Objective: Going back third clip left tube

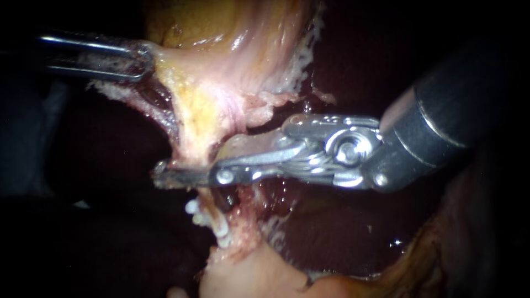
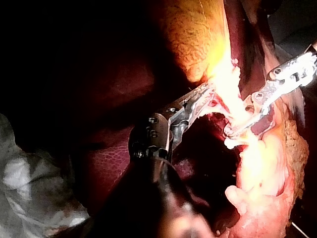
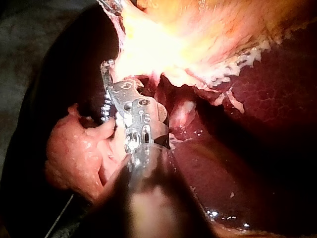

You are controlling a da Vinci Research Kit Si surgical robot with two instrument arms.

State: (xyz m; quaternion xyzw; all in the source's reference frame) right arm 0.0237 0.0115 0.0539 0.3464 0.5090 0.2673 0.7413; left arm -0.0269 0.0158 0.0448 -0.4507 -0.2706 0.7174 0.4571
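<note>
Pale yellow-pink gallbladder (image 1: 221, 49) tissue is gripped at its edge by the left tool (image 1: 144, 62), whose jaws are clenched on it at the upper left of the endoscope view. Most of its shaft is swallowed by shadow. The right tool (image 1: 171, 177) is laid across the tube (image 1: 196, 149) that hangs below the gallbladder. Its tip is seen beyond that strand, and its jaws are clenched on it. Just beneath it, white clips (image 1: 222, 234) are seen on the tube, though their number is hard to make out. Dark red liver (image 1: 331, 232) is seen behind. In both wrist views the tissue around the tool tips is washed out by glare, and the clips cannot be picked out.
</note>
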